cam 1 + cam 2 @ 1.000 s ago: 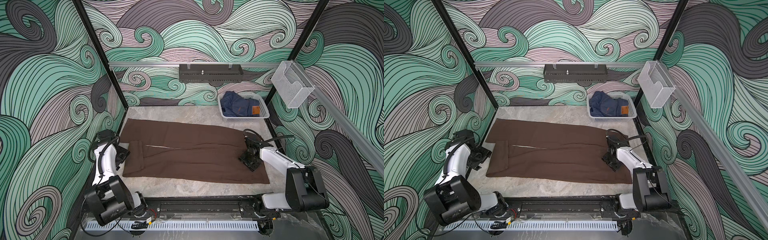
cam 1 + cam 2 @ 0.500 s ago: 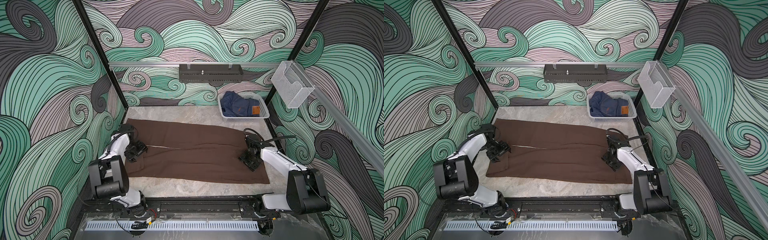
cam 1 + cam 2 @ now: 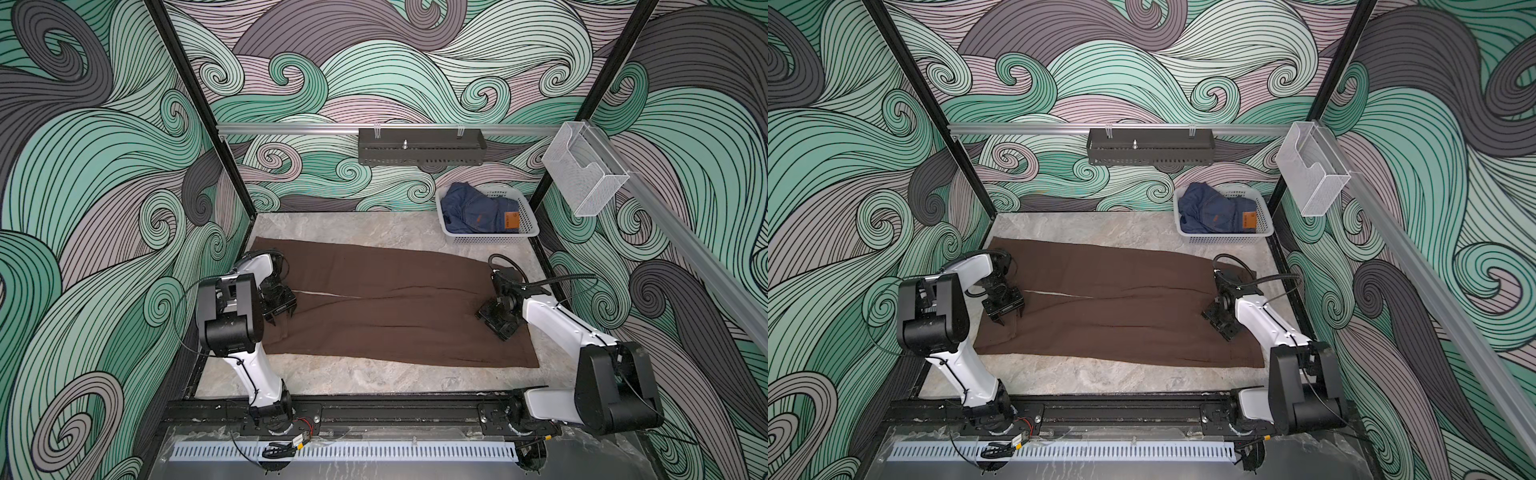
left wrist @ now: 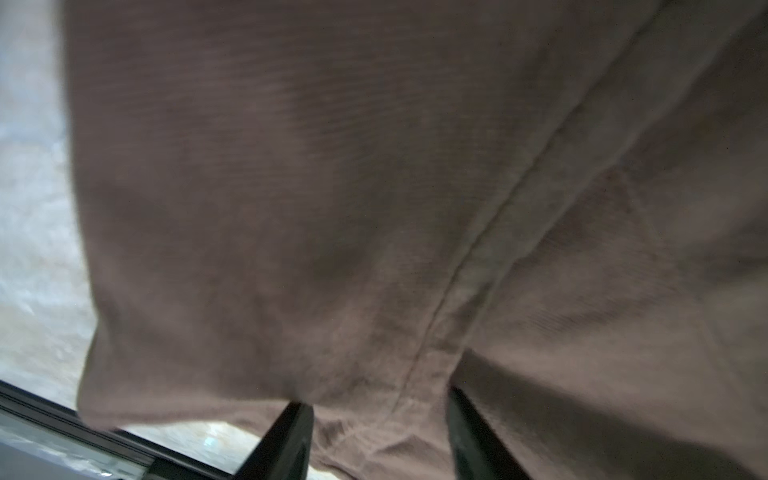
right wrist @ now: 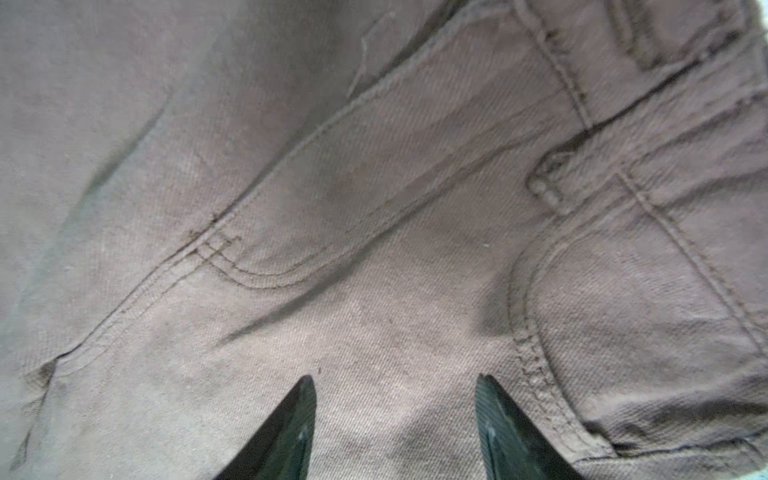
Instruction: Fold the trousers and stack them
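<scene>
The trousers [image 3: 395, 316] are lying flat on the table [image 3: 374, 378]; we are likely starting the first fold. Our left gripper [image 4: 378, 405] is around leg cloth, and we cannot tell if it is holding. Our right gripper [image 5: 395, 386] is resting loose at the waist. Next: pinching tight.

Plain brown trousers [image 3: 395, 316], white basket [image 3: 490, 240], green swirl-patterned walls [image 3: 104, 166].

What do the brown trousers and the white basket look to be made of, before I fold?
The trousers look like woven cotton-type twill with a matte finish: the right wrist view shows fine diagonal ribs and stitched seams. The basket is probably moulded plastic: white, thin, with regular perforated lattice walls.
</scene>
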{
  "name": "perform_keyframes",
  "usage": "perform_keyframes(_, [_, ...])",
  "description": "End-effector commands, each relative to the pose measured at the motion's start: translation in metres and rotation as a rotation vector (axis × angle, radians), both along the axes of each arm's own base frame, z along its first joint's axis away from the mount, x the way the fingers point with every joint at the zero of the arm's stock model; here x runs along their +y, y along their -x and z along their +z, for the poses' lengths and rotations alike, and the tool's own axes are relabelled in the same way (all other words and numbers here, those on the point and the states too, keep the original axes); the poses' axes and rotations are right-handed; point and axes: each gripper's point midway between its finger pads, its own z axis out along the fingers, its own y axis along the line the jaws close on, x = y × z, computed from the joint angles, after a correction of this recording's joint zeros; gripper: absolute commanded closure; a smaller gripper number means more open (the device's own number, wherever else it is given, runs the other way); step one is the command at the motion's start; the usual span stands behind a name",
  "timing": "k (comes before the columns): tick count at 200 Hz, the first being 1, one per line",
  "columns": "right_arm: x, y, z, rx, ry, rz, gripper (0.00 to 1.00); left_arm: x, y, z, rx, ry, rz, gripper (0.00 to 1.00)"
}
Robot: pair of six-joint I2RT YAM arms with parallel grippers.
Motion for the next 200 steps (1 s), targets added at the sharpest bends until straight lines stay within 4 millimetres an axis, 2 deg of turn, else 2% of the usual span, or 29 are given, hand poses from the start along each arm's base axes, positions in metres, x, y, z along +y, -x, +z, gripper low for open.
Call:
perform_keyframes(1, [0.004, -0.002, -0.002, -0.001, -0.017, 0.009, 0.38, 0.006, 0.008, -0.001, 0.078, -0.043, -0.006, 0.57])
perform_keyframes(23, [0.005, -0.003, -0.004, 0.004, -0.018, 0.020, 0.37, 0.011, 0.009, -0.003, 0.107, -0.071, -0.003, 0.67])
perform_keyframes(41, [0.002, -0.003, -0.006, 0.007, -0.014, 0.021, 0.37, 0.017, 0.010, 0.002, 0.118, -0.109, -0.007, 0.82])
perform_keyframes(50, [0.001, -0.003, -0.008, 0.011, -0.013, 0.018, 0.37, 0.020, 0.009, 0.006, 0.113, -0.126, -0.009, 0.89])
perform_keyframes(69, [-0.003, -0.002, -0.011, 0.021, -0.009, 0.011, 0.37, 0.029, 0.007, 0.023, 0.087, -0.179, -0.007, 0.95])
perform_keyframes(99, [-0.006, -0.001, -0.015, 0.032, -0.004, 0.008, 0.37, 0.047, 0.007, 0.062, 0.031, -0.263, 0.001, 0.97])
perform_keyframes(115, [-0.008, -0.001, -0.016, 0.036, 0.003, 0.004, 0.37, 0.060, 0.011, 0.076, 0.016, -0.274, 0.026, 0.98])
perform_keyframes(151, [-0.013, 0.000, -0.018, 0.044, 0.024, 0.000, 0.37, 0.111, 0.044, 0.077, 0.066, -0.252, 0.168, 1.00])
perform_keyframes(163, [-0.014, 0.001, -0.019, 0.044, 0.030, -0.006, 0.37, 0.128, 0.055, 0.076, 0.088, -0.259, 0.222, 0.97])
perform_keyframes(167, [-0.014, 0.002, -0.019, 0.046, 0.030, -0.006, 0.37, 0.132, 0.058, 0.076, 0.090, -0.257, 0.244, 0.91])
perform_keyframes(178, [-0.014, 0.002, -0.018, 0.046, 0.028, -0.008, 0.37, 0.139, 0.061, 0.075, 0.094, -0.243, 0.284, 0.66])
perform_keyframes(200, [-0.015, 0.002, -0.011, 0.045, 0.036, 0.001, 0.37, 0.144, 0.058, 0.082, 0.080, -0.245, 0.309, 0.46])
